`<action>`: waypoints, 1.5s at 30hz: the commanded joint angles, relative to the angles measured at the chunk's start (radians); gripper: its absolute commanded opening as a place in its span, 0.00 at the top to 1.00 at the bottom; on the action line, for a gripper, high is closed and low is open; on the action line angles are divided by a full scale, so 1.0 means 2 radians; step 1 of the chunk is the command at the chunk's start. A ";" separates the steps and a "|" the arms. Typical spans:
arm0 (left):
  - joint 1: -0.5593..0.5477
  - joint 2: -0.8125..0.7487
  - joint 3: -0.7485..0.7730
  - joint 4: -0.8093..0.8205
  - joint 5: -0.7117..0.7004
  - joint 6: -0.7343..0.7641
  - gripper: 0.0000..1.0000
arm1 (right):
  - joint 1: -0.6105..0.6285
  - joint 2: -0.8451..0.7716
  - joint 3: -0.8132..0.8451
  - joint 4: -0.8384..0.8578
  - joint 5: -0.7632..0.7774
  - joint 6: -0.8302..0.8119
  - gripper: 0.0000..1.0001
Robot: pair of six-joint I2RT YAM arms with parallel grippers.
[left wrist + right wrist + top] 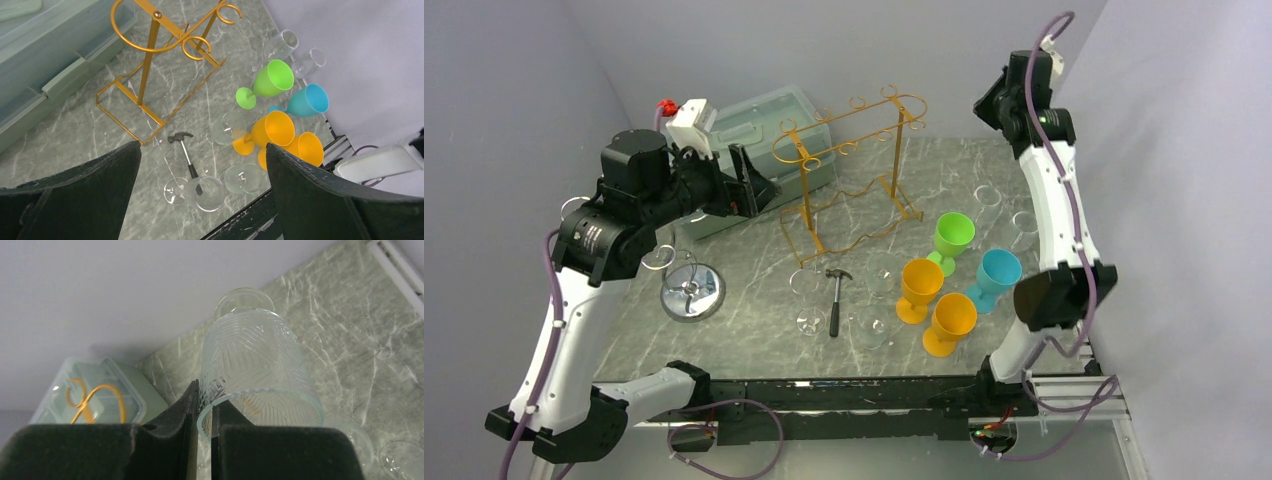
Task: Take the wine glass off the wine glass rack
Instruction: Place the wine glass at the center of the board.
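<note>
My right gripper (204, 390) is shut on the rim of a clear ribbed wine glass (255, 355), one finger inside the bowl and one outside. The glass lies tilted away from the camera, foot at the far end, above the marble table's back corner. In the top view that gripper (989, 102) is raised at the back right, well away from the gold wire rack (854, 170); the glass itself hardly shows there. No glass hangs on the rack (150, 65). My left gripper (202, 146) is open and empty, held above the table to the left of the rack (95, 397).
A green goblet (952, 237), a blue one (997, 273) and two orange ones (921, 283) stand at the right. Clear glasses (869, 325) and a small hammer (835, 298) lie in front of the rack. A grey-green bin (764, 130) is at the back left, a metal disc (692, 292) at the left.
</note>
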 commanded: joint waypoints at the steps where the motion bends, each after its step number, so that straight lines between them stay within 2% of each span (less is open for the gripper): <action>1: -0.002 -0.014 -0.012 0.000 0.014 0.027 0.00 | -0.012 0.073 0.101 -0.051 -0.042 -0.025 1.00; 5: -0.002 -0.019 -0.025 0.000 0.007 0.035 0.00 | -0.012 0.143 0.155 -0.093 -0.062 -0.027 1.00; 17: -0.002 -0.028 -0.044 -0.002 -0.015 0.051 0.00 | 0.004 0.254 0.168 -0.125 -0.077 -0.041 1.00; 27: -0.002 -0.030 -0.054 -0.001 -0.021 0.063 0.01 | 0.023 0.301 0.178 -0.146 -0.074 -0.053 1.00; 45: -0.002 -0.033 -0.065 0.003 -0.017 0.057 0.00 | 0.023 0.332 0.175 -0.158 -0.069 -0.060 1.00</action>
